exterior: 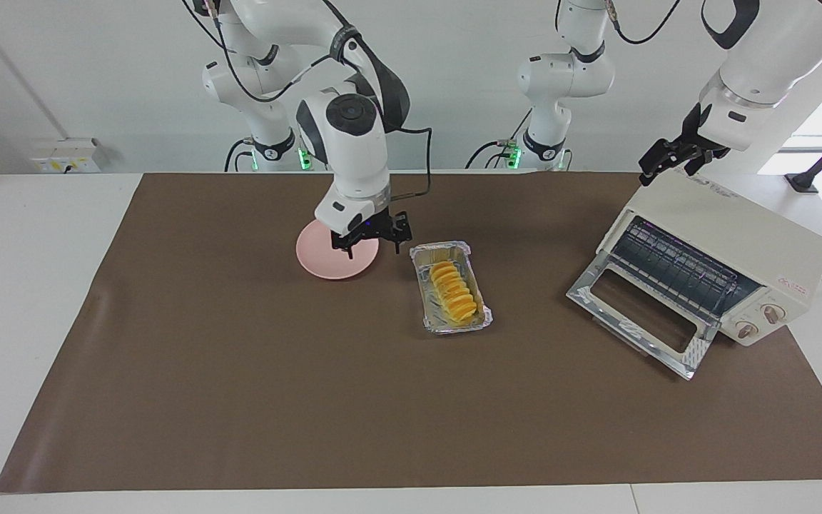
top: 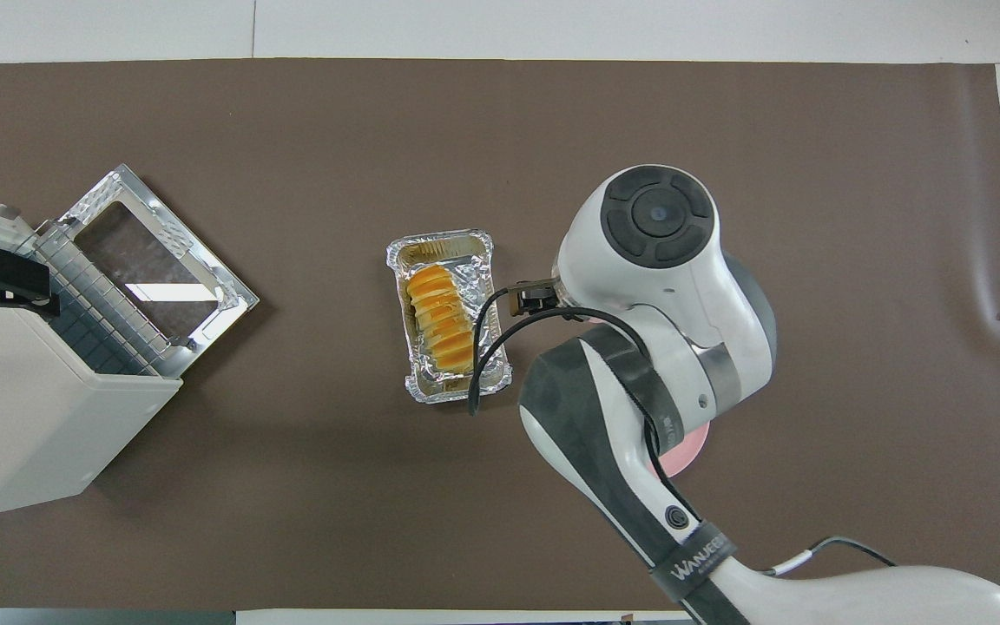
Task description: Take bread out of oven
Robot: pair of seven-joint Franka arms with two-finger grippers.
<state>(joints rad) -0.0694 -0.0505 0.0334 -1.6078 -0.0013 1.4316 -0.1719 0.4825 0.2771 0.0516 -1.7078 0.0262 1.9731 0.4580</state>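
Observation:
The golden ridged bread [exterior: 454, 291] [top: 441, 317] lies in a crinkled foil tray [exterior: 439, 248] [top: 439, 240] on the brown mat, outside the oven. The cream-white oven [exterior: 739, 228] [top: 23, 417] stands toward the left arm's end with its glass door [exterior: 632, 314] [top: 153, 252] dropped open and only the bare wire rack [exterior: 675, 268] showing inside. My right gripper [exterior: 373, 246] is open and empty well above the mat, off to the side of the pink plate [exterior: 322, 260] [top: 687, 451], beside the tray. My left gripper [exterior: 661, 165] [top: 1, 282] hangs over the oven's top.
The brown mat [exterior: 240, 392] covers most of the white table. The right arm's wrist hides most of the plate in the overhead view. A black cable [top: 483, 347] loops from the wrist over the tray's edge.

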